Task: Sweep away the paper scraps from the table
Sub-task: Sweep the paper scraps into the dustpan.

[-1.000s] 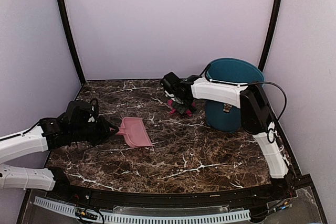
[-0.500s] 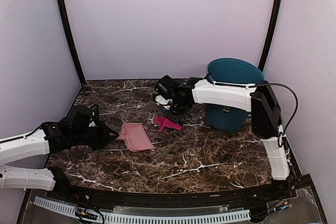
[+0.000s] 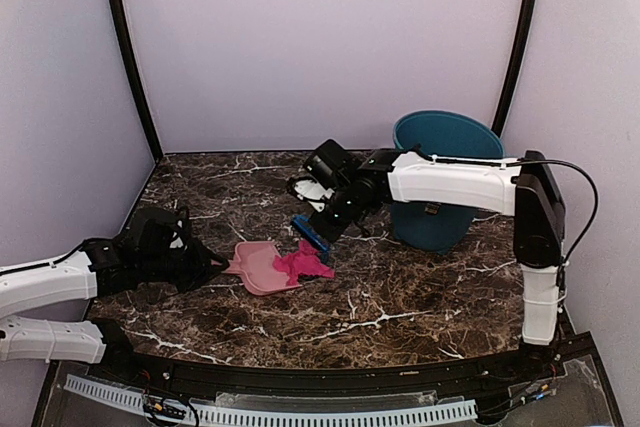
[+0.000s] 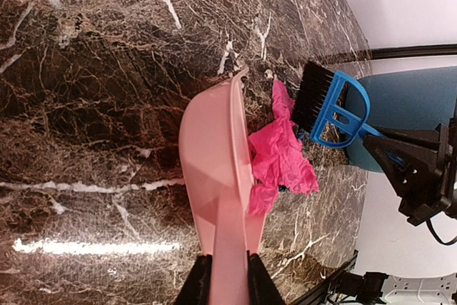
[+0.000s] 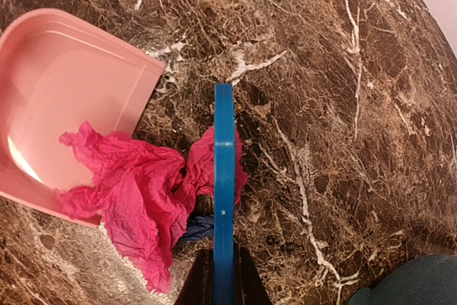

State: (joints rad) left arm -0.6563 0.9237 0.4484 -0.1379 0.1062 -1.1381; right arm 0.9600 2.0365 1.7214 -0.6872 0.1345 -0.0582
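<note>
The right gripper (image 5: 214, 280), clamped on the small blue hand brush (image 5: 223, 176), has swept crumpled magenta paper scraps (image 5: 136, 183) partly onto the pale-pink plastic dustpan (image 5: 64, 83). The left gripper (image 4: 221, 280) pinches its handle.

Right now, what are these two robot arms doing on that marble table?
They are sweeping up. The left pincer grips a pink dustpan by its handle, with the pan lying on the table. The right pincer grips a small blue brush, set right behind a crumpled wad of pink paper. The paper lies half in the pan's mouth and half on the table. A teal bin stands behind.
</note>
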